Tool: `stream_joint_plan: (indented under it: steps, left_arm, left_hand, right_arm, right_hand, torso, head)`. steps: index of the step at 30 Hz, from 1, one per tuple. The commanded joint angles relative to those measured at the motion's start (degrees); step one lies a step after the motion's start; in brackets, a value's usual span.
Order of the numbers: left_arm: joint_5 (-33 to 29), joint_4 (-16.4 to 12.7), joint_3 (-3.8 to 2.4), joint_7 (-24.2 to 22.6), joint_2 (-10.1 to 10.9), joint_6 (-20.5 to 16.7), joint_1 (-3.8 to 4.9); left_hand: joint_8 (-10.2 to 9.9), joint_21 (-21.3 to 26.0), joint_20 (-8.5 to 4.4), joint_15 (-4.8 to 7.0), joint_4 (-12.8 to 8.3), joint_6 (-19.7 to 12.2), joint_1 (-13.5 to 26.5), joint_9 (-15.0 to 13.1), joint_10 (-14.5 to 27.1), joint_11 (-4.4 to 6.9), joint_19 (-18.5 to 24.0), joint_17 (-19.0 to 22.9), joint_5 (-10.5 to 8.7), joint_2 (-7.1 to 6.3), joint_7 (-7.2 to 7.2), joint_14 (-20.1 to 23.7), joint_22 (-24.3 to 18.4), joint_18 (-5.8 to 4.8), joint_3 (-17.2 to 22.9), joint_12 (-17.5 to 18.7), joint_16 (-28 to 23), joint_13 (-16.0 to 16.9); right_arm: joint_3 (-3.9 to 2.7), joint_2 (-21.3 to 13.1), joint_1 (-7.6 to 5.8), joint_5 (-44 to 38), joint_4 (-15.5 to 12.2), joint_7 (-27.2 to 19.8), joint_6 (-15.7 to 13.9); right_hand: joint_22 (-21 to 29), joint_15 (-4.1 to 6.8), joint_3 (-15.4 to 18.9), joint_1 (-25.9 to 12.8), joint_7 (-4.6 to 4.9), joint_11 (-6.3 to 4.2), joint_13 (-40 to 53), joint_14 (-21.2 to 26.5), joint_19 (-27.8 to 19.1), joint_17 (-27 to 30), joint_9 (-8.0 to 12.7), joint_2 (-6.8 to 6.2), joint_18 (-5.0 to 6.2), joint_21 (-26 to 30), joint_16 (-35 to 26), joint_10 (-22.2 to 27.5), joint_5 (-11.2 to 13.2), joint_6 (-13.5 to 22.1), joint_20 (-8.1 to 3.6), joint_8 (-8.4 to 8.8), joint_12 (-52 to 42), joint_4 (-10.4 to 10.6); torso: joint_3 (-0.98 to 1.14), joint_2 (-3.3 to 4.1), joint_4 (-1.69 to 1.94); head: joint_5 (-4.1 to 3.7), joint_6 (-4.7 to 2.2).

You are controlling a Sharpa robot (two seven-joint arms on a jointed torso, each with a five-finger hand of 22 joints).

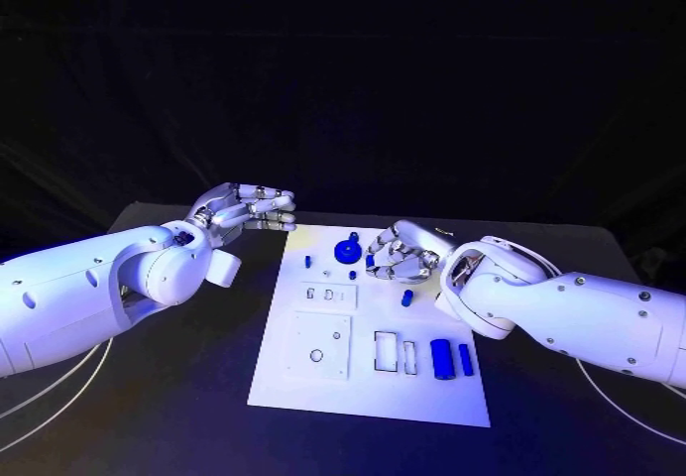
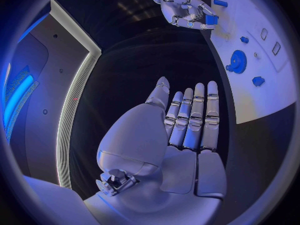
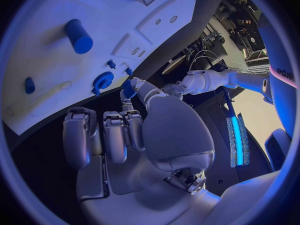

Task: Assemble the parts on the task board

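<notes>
Black table; blue cylinder lengthwise

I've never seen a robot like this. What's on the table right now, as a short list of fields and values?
surface: black table
task board: white plate in the middle of the table
left robot hand: hangs beside the board's far left corner, fingers side by side, holding nothing
right robot hand: over the board's far part, pinching a small blue part
blue gear: on the board's far part, beside the right robot hand
blue cylinders: two at the board's near right
</notes>
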State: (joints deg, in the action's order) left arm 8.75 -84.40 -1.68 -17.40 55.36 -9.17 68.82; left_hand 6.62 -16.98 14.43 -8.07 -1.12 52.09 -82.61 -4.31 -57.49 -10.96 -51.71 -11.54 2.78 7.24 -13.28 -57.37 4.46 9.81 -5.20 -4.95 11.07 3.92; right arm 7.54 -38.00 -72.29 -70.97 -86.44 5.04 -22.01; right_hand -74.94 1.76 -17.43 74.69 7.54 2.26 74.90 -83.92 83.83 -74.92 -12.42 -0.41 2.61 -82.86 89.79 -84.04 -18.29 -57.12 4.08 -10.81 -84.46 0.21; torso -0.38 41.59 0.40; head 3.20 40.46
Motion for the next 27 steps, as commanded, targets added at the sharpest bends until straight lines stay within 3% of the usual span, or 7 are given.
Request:
stream_joint_plan:
  steps: [1, 11, 27]
  left_arm:
    - [-0.1, -0.5, -0.03, -0.1, -0.2, 1.4, 0.06]
    - [-0.1, -1.4, -0.03, 0.0, -0.4, 1.5, 0.06]
    - [-0.1, -1.8, -0.03, 0.2, -0.6, 1.8, 0.06]
  left_hand:
    - [-0.3, 0.4, -0.05, -0.17, -0.3, -0.6, 0.3, 0.1, 0.1, -0.13, -0.5, 0.1, 0.04, 0.04, -1.24, -0.4, -0.1, 0.83, 0.0, 0.3, -0.4, 0.0]
    - [-0.3, 0.4, -0.05, -0.17, -0.3, -0.6, 0.3, 0.1, 0.1, -0.13, -0.5, 0.1, 0.04, 0.04, -1.24, -0.4, -0.1, 0.83, 0.0, 0.3, -0.4, 0.0]
    - [-0.3, 0.4, -0.05, -0.17, -0.3, -0.6, 0.3, 0.1, 0.1, -0.13, -0.5, 0.1, 0.04, 0.04, -1.24, -0.4, -0.1, 0.83, 0.0, 0.3, -0.4, 0.0]
  right_arm:
    - [0.16, 1.1, 0.65, -5.4, 0.0, 4.1, 2.0]
    - [0.47, 4.4, 2.11, -10.9, 1.6, 6.9, 4.5]
    - [0.55, 7.5, 3.24, -15.4, 3.2, 8.7, 3.7]
  right_hand:
    - [-7.1, -0.19, -0.1, -0.8, -0.04, 0.45, 9.4, -6.1, 3.1, -15.1, -0.6, -0.08, -0.68, -0.2, 0.2, -0.5, 0.2, 0.2, 0.05, 0.18, -0.3, 0.4]
    - [-7.1, -0.23, -0.1, -1.1, -0.03, 0.47, 9.3, -6.1, 3.0, -15.1, -0.6, -0.20, -0.66, -0.1, 0.2, -0.4, 0.5, 0.1, 0.11, 0.19, -0.3, 0.5]
    - [-7.1, -0.25, 0.0, -1.3, -0.03, 0.48, 9.3, -6.1, 3.0, -15.1, -0.6, -0.33, -0.66, -0.1, 0.2, -0.5, 0.6, 0.1, 0.14, 0.21, -0.3, 0.5]
  torso:
    - [0.00, 0.12, 0.03]
    - [0.05, 0.13, 0.00]
    - [0.09, 0.07, -0.06]
  head:
    - [0.08, 0.26]
    - [0.31, 0.55]
    - [0.23, 0.56]
